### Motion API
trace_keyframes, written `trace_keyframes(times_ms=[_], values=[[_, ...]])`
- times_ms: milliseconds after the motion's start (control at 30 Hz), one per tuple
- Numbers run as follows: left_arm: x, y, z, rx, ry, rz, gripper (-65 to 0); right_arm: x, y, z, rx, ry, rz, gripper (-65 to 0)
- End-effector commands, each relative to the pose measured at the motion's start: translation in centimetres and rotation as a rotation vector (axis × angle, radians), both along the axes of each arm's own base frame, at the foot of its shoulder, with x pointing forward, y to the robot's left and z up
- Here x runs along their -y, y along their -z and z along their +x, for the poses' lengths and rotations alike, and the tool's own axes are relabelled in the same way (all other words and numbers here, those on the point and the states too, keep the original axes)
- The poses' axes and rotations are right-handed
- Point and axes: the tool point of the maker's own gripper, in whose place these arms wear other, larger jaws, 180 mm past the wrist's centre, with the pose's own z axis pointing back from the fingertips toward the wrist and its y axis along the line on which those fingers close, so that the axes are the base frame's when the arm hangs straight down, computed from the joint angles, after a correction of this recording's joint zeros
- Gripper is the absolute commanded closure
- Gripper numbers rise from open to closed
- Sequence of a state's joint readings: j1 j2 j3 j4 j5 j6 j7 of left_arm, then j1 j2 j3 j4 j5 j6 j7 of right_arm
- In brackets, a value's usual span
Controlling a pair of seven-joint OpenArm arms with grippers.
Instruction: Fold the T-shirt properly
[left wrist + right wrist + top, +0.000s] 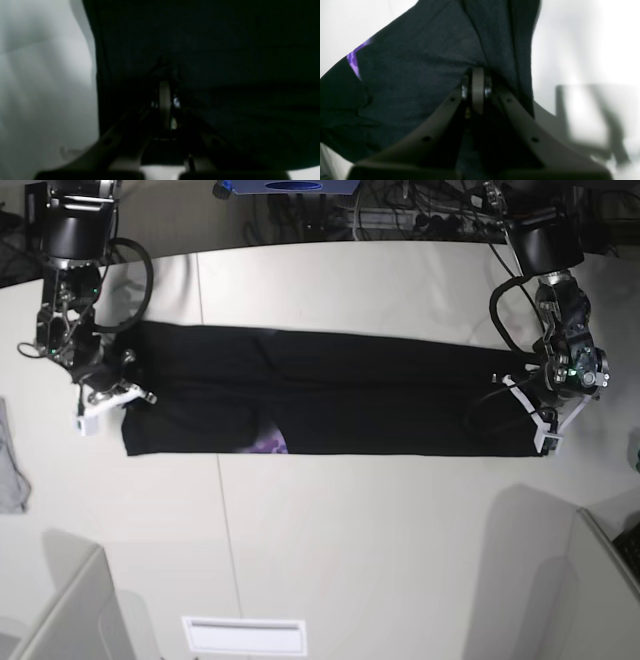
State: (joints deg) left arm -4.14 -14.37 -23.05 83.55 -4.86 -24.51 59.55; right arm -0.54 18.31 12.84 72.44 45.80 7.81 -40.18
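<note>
Across the middle of the white desk (350, 540) lies the large black cloth T-shirt (340, 405), folded into a long flat band running left to right, with a scrap of purple print showing at its near edge left of centre. At the band's left end the right gripper (100, 405) has its fingers (477, 87) pressed together on the cloth, black fabric bunched around the tips in the right wrist view. At the right end the left gripper (545, 430) is likewise clamped on the T-shirt, its fingers (165, 105) closed with dark cloth draped over them. The far edge of the band runs fairly straight; the near edge is straight too. Bare desk lies open on the near side of the band. A small grey cloth (10, 470) sits at the left desk edge, well apart from the T-shirt.
</note>
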Motion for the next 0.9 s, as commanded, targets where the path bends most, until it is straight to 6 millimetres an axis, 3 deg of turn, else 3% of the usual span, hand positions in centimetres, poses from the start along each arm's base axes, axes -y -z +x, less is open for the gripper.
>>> trace_keyframes(times_ms=[0, 267, 433, 467, 533, 633, 867], values=[[-1.0, -3.0, 1.8, 0.078, 0.004, 0.044, 0.0, 1.2, -1.3, 0.9, 0.026, -0.002, -0.048, 0.0], [-4.6, -11.8, 1.4, 0.217, -0.080, 0.160, 0.0, -1.1, -7.9, 3.5, 0.220, -0.077, -0.082, 0.0], [-7.7, -13.1, -0.6, 0.242, -0.138, 0.184, 0.0, -3.2, -9.9, 2.6, 0.239, -0.152, -0.089, 0.0], [-8.4, -13.0, -1.3, 0.240, -0.156, 0.185, -5.6, -3.7, -10.3, 2.2, 0.246, -0.161, -0.084, 0.0], [-8.8, -12.8, -2.1, 0.235, -0.145, 0.184, -28.6, -4.7, -10.8, 1.7, 0.262, -0.179, -0.079, 0.0], [-7.2, -11.6, -2.0, 0.266, -0.053, 0.107, -63.2, -5.7, -10.6, 1.1, 0.257, -0.188, -0.062, 0.0], [-3.9, -4.4, -1.2, 0.215, -0.005, -0.118, -65.0, -7.5, -9.3, 0.1, 0.223, -0.225, -0.038, 0.0]])
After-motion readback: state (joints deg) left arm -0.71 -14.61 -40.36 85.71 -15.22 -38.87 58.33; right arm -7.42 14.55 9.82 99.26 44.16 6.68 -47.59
